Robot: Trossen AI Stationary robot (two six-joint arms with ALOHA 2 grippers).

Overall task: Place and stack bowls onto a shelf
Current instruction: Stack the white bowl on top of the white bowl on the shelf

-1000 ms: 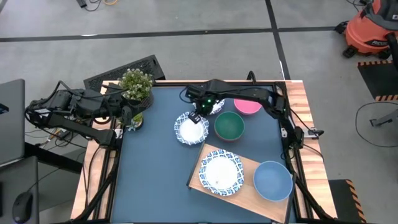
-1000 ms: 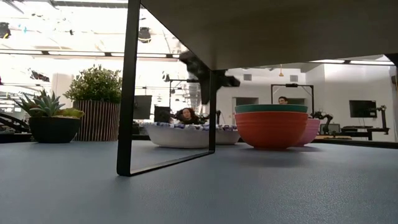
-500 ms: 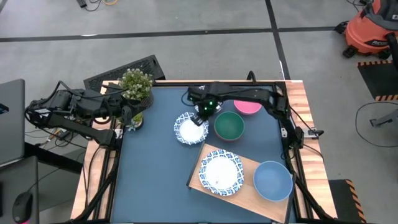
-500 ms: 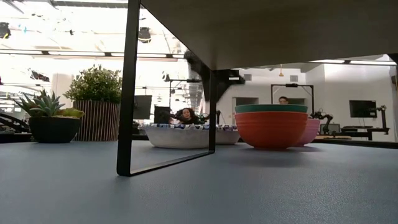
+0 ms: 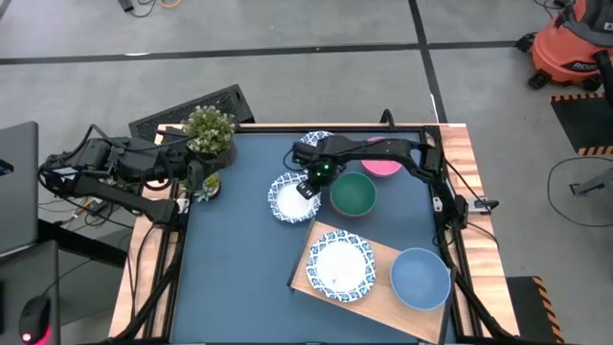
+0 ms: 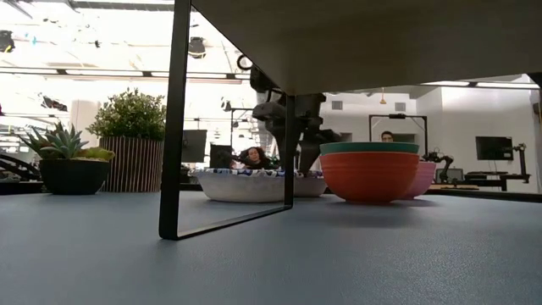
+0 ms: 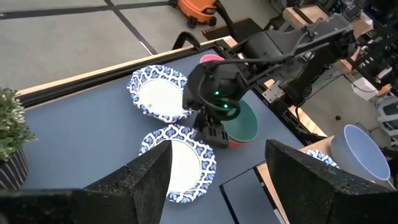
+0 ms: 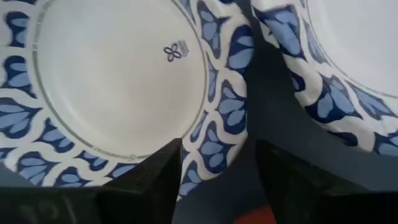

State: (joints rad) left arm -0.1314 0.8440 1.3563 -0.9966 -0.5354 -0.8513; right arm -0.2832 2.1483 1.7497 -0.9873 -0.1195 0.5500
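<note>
The right gripper has opened: a second ago its fingers were closed, and now they stand spread apart over the rim of the patterned bowl on the table. Seen from above, the wrist has moved forward a little onto the patterned bowl's rim. A second patterned bowl, hidden under the arm earlier, now peeks out behind it at the back of the table. From table height, the gripper has come lower and shifted toward the stacked bowls, and now hangs just over the patterned bowl's rim.
</note>
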